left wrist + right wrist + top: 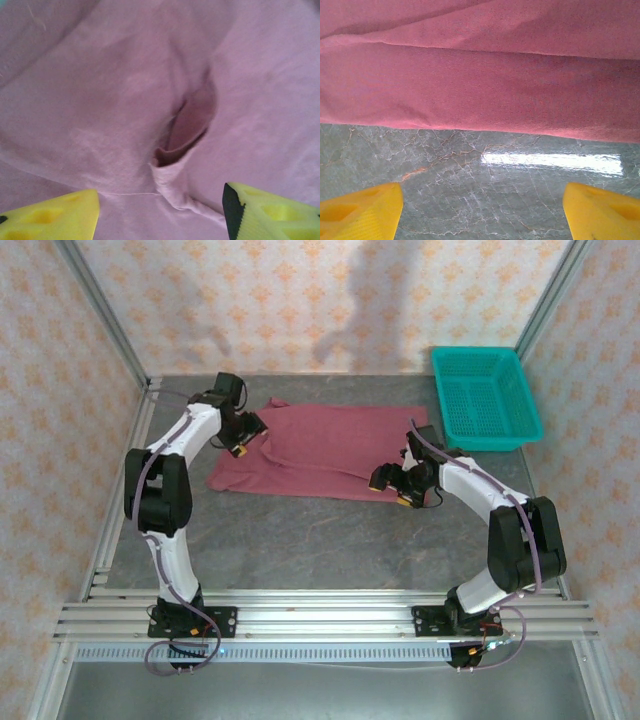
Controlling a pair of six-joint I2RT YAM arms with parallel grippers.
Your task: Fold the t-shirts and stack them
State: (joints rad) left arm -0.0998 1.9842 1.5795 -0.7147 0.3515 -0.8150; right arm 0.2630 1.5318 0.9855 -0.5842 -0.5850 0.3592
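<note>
Maroon t-shirt lies flat, partly folded, on the tabletop at upper centre of the overhead frame. Left hand, spread and empty, sits over its frame-left edge. Right hand, spread and empty, is over bare tabletop at the lower-right hem. Judged mid-fold: next, pinch both edges cleanly.

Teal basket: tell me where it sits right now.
In the top view, the teal basket sits at the far right corner of the table, just right of the maroon t-shirt.
</note>
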